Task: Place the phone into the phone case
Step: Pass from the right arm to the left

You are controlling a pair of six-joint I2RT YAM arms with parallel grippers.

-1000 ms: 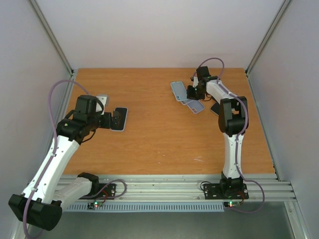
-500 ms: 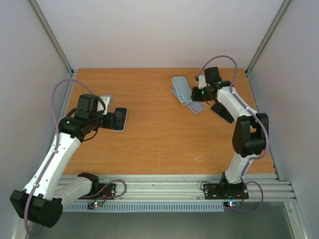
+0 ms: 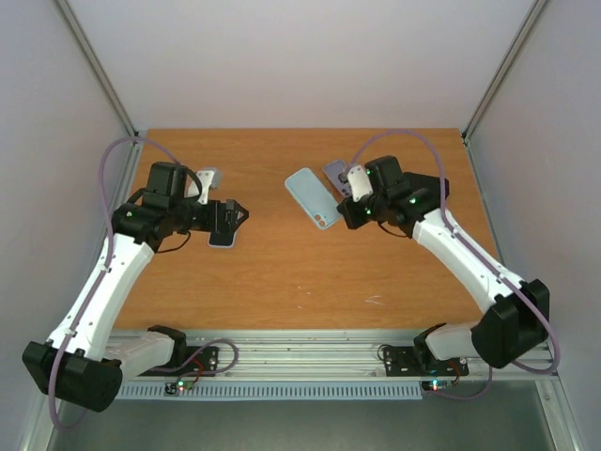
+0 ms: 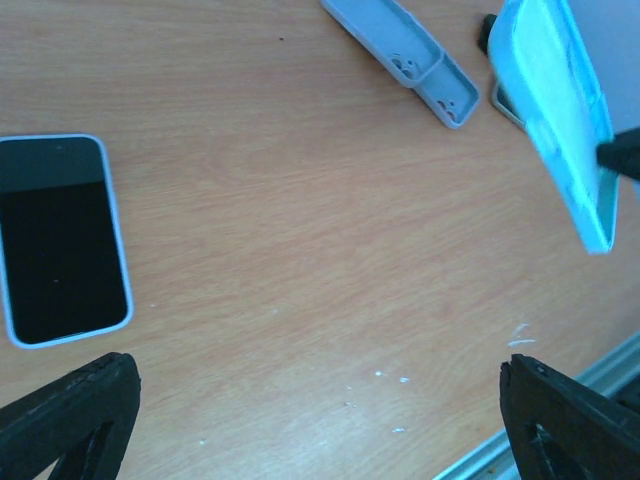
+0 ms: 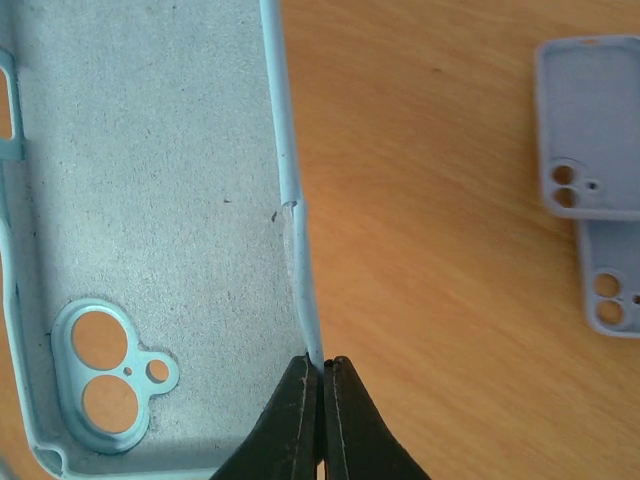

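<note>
"Was the phone (image 4: 62,237) in yet?"

"No. It lay near the left edge of the table (image 3: 282,272), under the wide-open, empty left gripper (image 3: 230,216). The right gripper (image 5: 320,375) pinched the light blue phone case (image 5: 150,200) by its rim, up over the middle. Fitting them together was left."

The top camera is looking down on the whole tabletop (image 3: 282,282) from above its near edge. The right wrist camera is looking closely at the light blue case (image 5: 150,180), the left one from farther.
</note>
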